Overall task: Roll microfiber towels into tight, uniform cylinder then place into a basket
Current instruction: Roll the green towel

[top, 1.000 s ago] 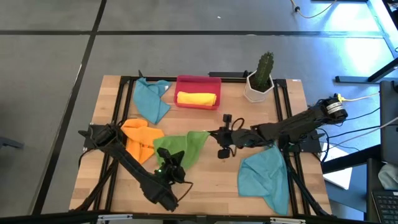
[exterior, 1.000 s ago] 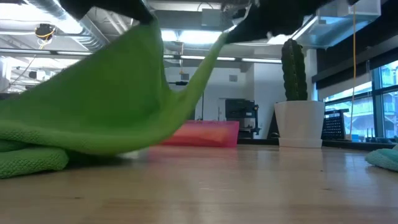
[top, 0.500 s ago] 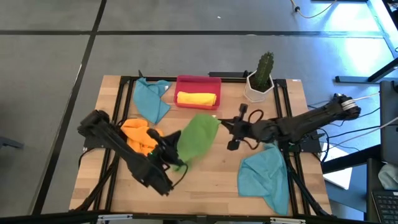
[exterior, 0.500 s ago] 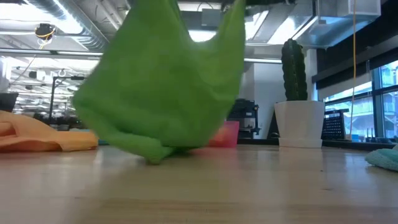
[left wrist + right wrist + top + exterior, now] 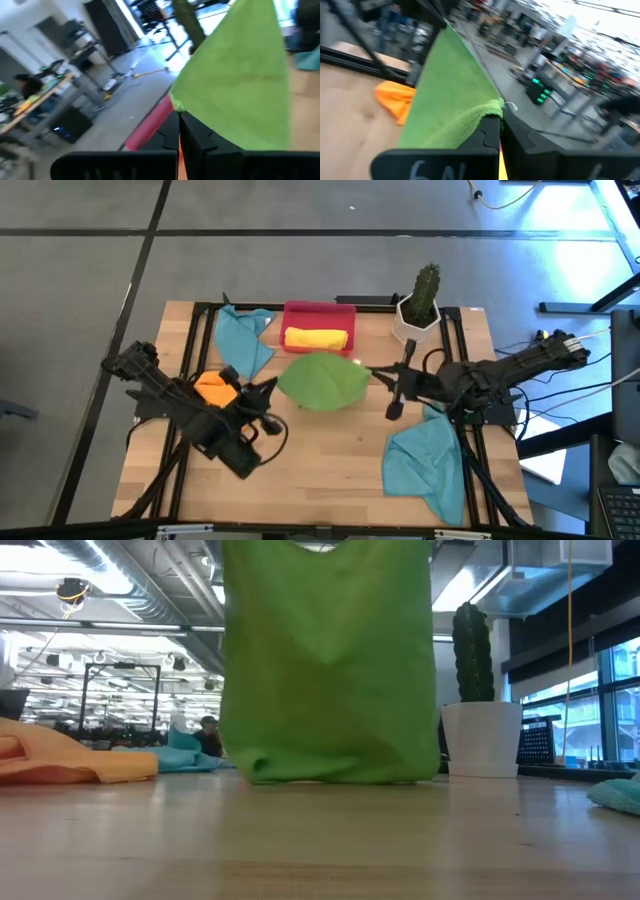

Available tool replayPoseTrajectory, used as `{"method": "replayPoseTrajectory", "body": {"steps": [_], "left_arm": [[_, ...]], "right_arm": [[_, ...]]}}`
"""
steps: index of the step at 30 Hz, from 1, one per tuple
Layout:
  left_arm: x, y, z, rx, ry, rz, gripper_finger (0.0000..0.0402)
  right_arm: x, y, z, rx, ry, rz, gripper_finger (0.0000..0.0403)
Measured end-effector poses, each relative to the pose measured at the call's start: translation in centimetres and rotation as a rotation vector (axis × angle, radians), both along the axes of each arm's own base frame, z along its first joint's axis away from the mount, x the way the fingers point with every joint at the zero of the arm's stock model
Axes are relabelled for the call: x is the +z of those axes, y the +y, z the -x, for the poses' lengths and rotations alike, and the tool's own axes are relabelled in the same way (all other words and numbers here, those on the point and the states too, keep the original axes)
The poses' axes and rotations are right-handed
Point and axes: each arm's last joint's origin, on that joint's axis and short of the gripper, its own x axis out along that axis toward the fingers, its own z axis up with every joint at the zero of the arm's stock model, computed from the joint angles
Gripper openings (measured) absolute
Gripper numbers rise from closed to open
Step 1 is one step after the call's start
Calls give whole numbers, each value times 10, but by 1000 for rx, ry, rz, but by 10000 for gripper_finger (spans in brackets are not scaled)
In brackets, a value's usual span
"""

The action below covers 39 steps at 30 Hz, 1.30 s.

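Observation:
A green microfiber towel (image 5: 322,380) hangs spread between my two grippers above the middle of the table. My left gripper (image 5: 275,388) is shut on its left corner and my right gripper (image 5: 372,374) on its right corner. In the low view the towel (image 5: 328,660) hangs as a flat sheet, its lower edge (image 5: 330,776) down near the tabletop. The red basket (image 5: 318,312) stands at the far edge with a rolled yellow towel (image 5: 316,338) in it. An orange towel (image 5: 213,388) lies crumpled behind my left arm. My left gripper pinches the green towel's upper left corner (image 5: 176,104) between its two fingers, which point nearly level. The towel hangs below, stretched toward the other gripper. My right gripper pinches the upper right corner (image 5: 492,108) between its fingers, coming level from the table's right. The bunched edge sits at the fingertips (image 5: 490,131). The cloth runs from there toward my left gripper; whether its lower edge touches the table I cannot tell.
A teal towel (image 5: 243,340) lies at the far left and another (image 5: 425,462) at the near right. A white pot with a cactus (image 5: 416,315) stands at the far right, beside the basket. Bare wood shows near the front edge.
Both grippers have risen and gone toward the far edge, staying shut. The green towel, earlier draped with one part bunched on the table at the left, has been lifted and now hangs spread flat between them. The orange towel has come into view.

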Motion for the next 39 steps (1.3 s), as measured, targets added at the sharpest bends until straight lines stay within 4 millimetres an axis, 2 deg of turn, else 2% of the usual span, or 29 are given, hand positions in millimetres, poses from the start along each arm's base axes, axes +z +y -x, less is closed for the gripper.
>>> {"method": "replayPoseTrajectory", "body": {"steps": [5,12,17,21,27,32,39], "left_arm": [[3,-29,2,-114,-56,42,0],[23,-72,1,-286,-151,72,0],[33,-85,4,-340,-170,47,0],[33,-80,7,-314,-166,24,0],[14,-56,12,-250,-100,106,0],[-31,-30,13,-107,3,182,0],[-91,-1,13,37,112,157,0]], "right_arm": [[4,16,4,155,-15,-48,5],[25,40,14,383,-72,-137,5],[34,47,19,418,-100,-222,5],[29,45,18,383,-55,-272,6],[4,23,12,114,141,-257,6],[-33,9,2,2,317,-203,6],[-90,-17,-13,-144,454,-171,6]]}}
